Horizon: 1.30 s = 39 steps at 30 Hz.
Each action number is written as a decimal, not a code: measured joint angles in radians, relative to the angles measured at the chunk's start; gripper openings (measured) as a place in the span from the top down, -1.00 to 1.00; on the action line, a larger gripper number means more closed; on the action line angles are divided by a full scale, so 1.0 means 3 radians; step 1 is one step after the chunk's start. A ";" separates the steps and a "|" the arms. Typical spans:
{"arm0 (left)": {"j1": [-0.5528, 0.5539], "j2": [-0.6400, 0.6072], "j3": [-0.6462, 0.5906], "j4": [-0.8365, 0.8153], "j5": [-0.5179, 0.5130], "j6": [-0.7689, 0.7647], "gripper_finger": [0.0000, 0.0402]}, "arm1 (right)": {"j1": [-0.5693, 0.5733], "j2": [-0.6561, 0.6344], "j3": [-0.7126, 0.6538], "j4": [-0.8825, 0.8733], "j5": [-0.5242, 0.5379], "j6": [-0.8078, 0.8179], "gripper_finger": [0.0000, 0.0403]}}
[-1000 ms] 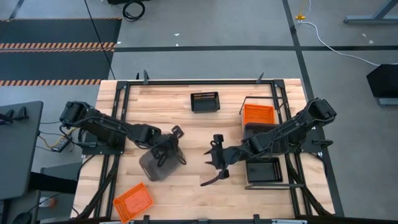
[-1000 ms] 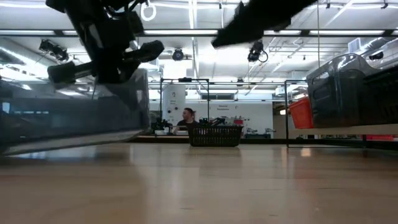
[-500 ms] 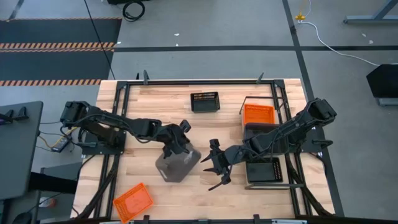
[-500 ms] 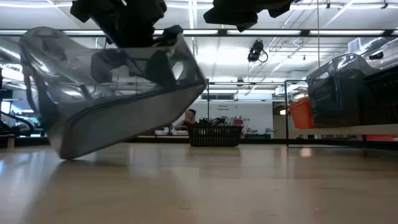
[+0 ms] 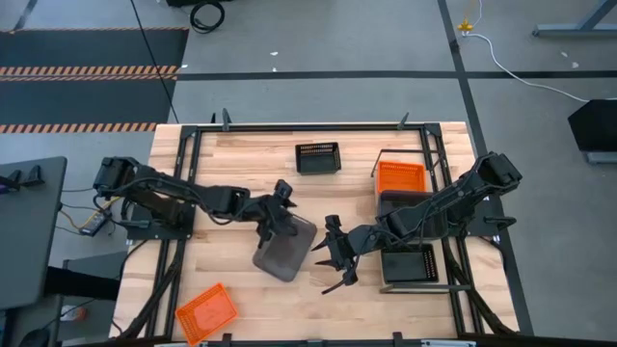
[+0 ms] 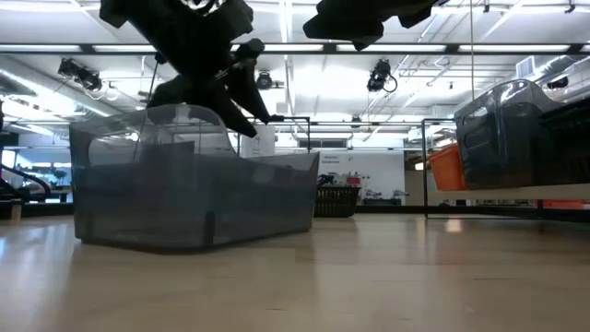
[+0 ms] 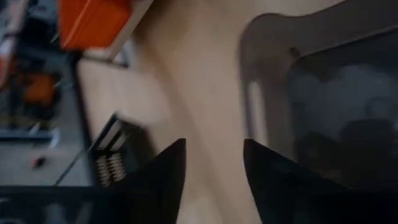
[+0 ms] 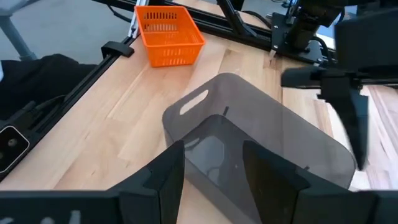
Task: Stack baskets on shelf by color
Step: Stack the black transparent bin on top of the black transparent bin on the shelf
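A translucent dark grey basket (image 5: 285,249) stands flat on the tabletop near the middle, also in the low view (image 6: 194,198) and the right wrist view (image 8: 249,130). My left gripper (image 5: 281,204) hovers open just over its far-left rim, with only wood between its fingers (image 7: 211,162). My right gripper (image 5: 333,255) waits open just right of the basket. The shelf (image 5: 416,285) at the right holds an orange (image 5: 400,176), a grey (image 5: 400,204) and a black basket (image 5: 410,262).
A black slatted basket (image 5: 317,157) sits at the far middle of the table. An orange basket (image 5: 205,311) lies at the near left corner. Dark frame rails (image 5: 188,173) run along the table's edges.
My left gripper has carried the grey basket toward the table's right, tilted and clear of the wood. It has set the basket down and then opened and let go. The basket now stands level on the table.
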 joint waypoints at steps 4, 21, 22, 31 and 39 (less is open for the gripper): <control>-0.0131 -0.0044 0.0000 -0.0061 -0.0557 -0.0254 0.03 | 0.0001 -0.0001 0.0000 -0.0005 -0.0007 -0.0035 0.16; -0.0510 -0.0356 0.0000 -0.1898 -0.0304 -0.4345 0.12 | -0.0139 0.0745 0.0259 -0.0052 -0.0070 -0.1395 0.16; -0.0513 -0.0352 -0.0001 -0.1922 -0.0298 -0.4371 0.12 | -0.0158 0.0818 0.0321 -0.0051 -0.0067 -0.1429 0.16; -0.0550 -0.0350 -0.0002 -0.2189 0.0009 -0.4442 0.13 | -0.0244 0.1091 0.0874 -0.0655 -0.0149 -0.1566 0.16; -0.0427 -0.0344 -0.0003 -0.2166 -0.0417 -0.4156 0.14 | -0.0244 0.1091 0.0900 -0.0763 -0.0517 -0.1362 0.16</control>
